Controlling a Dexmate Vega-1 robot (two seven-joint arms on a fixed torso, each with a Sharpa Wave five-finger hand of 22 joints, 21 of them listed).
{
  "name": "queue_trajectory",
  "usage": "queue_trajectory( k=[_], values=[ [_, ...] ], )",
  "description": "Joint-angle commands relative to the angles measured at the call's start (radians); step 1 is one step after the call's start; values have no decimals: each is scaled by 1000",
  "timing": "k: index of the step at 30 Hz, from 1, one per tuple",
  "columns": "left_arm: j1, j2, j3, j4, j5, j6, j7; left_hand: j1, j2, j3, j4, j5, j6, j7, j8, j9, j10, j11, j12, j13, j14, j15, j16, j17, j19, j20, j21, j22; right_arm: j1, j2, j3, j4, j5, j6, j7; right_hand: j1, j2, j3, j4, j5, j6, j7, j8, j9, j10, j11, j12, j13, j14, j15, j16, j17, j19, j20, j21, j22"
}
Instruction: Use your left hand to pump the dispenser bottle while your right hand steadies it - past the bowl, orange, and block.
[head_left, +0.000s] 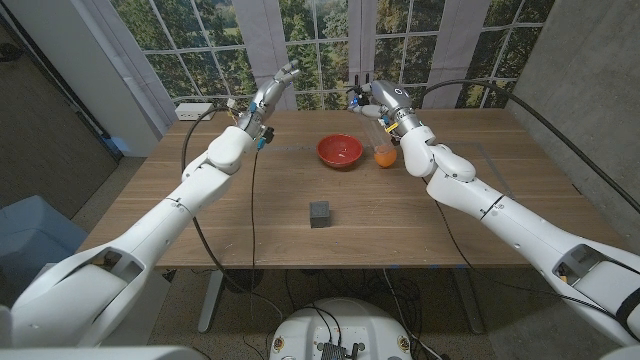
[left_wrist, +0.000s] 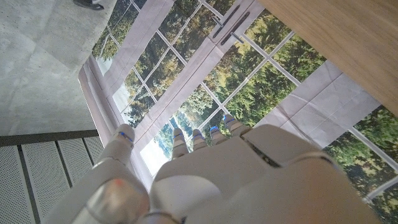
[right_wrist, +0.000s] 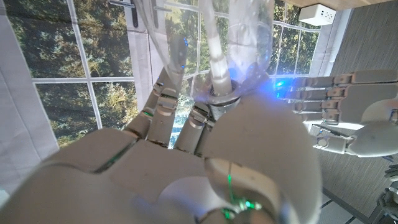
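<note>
Bottle (right_wrist: 211, 43): clear thin plastic, tube visible inside, judged light, smooth and likely slippery; in the air above far part of table, right of centre, held by right hand. Left to right: left hand (head_left: 277, 85) raised over far-left table (head_left: 470, 215), fingers spread, holding nothing; dark cube block (head_left: 320, 213) mid-table; glossy red bowl (head_left: 339, 151); round orange (head_left: 385, 156); right hand (head_left: 383, 104) wrapped round bottle neck. Grip neck; press pump head from above.

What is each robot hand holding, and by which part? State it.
Right robot hand grips the clear bottle around its neck. Left robot hand holds nothing, fingers apart.
</note>
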Motion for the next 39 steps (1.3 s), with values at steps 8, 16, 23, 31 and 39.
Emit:
queue_trajectory(
  k=[8,16,23,31,39],
  values=[
    [123,51,-76,-102,-60,47,64,-3,18,5,-4,3,0,0,0,3,1,2,-1,1,-1,1,-3,1,1,4,2,2,-89,-15,73,-37,37,1,-122,114,107,-2,1,-2,4,-4,-3,5,10,-6,-3,5,188,-230,-7,50,-7,-165,10,3],
    [145,57,-87,-114,-65,54,82,-3,19,5,-4,3,1,0,0,3,1,2,-2,1,-1,1,-3,2,0,6,1,2,-127,-12,105,-37,68,15,-182,116,107,-3,1,-3,6,-1,-6,3,11,-3,-6,4,190,-230,-9,52,-9,-165,13,2],
    [157,62,-96,-127,-75,68,90,-4,19,5,-4,3,0,-1,-1,3,1,2,-3,2,-1,1,-4,2,0,6,0,2,-154,-10,129,-39,92,13,-221,116,107,-3,2,-4,7,-1,-8,4,11,-4,-7,4,191,-230,-11,53,-10,-165,16,2],
    [176,65,-107,-137,-88,84,105,-4,19,5,-4,3,-1,-1,-2,3,0,0,-4,2,-1,1,-4,2,1,6,0,2,-184,9,159,-2,128,57,-310,117,107,-4,3,-5,10,0,-8,5,14,-3,-6,7,192,-229,-14,53,-11,-164,19,2],
    [195,54,-123,-122,-123,67,110,-4,19,4,-5,3,-1,-1,-3,3,-1,3,-5,2,1,1,-4,2,2,6,-1,2,-199,32,178,91,153,139,-428,116,107,-5,4,-6,12,-1,-9,5,15,-3,-7,6,192,-229,-17,53,-11,-164,21,2]
  ],
)
